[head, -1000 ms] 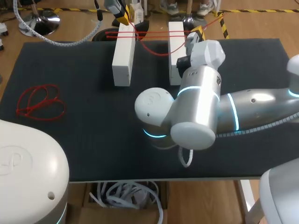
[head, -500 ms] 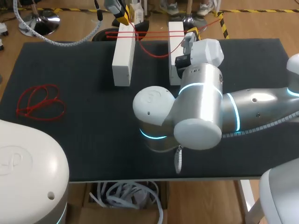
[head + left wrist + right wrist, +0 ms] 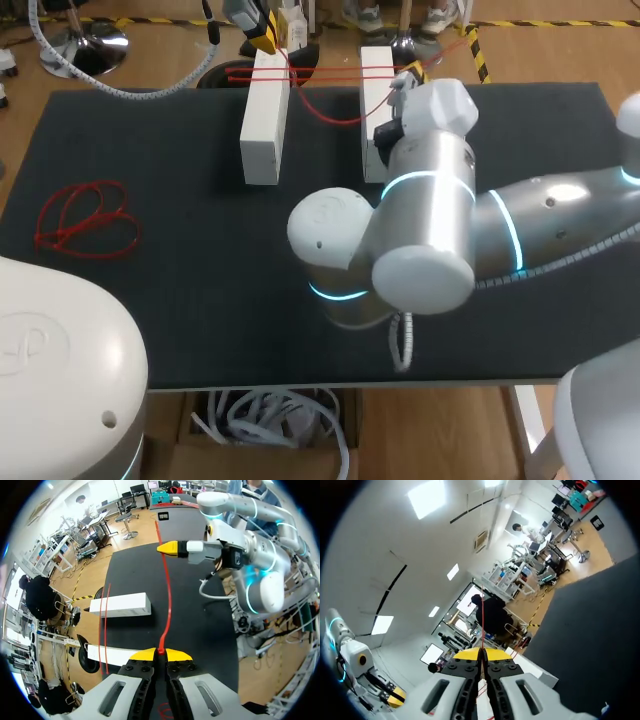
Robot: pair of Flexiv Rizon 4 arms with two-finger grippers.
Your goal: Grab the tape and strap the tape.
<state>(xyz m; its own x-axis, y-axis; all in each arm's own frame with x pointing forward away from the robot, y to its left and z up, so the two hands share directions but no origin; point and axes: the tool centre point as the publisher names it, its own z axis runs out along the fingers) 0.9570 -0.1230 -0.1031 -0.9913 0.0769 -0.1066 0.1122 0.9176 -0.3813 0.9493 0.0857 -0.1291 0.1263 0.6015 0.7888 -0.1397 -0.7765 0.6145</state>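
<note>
Right arm (image 3: 430, 230) covers the table (image 3: 180, 320) centre; white blocks (image 3: 265, 115) and taut tape (image 3: 325, 72) bar its far edge

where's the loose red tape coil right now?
In the head view, the loose red tape coil lies flat on the black mat near its left edge, well to the left of the left white block and touching nothing else.

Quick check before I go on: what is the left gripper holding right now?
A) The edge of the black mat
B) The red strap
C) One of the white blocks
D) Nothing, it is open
B: in the left wrist view the left gripper is pinched shut on the red strap, which runs out ahead from between its tips.
</note>
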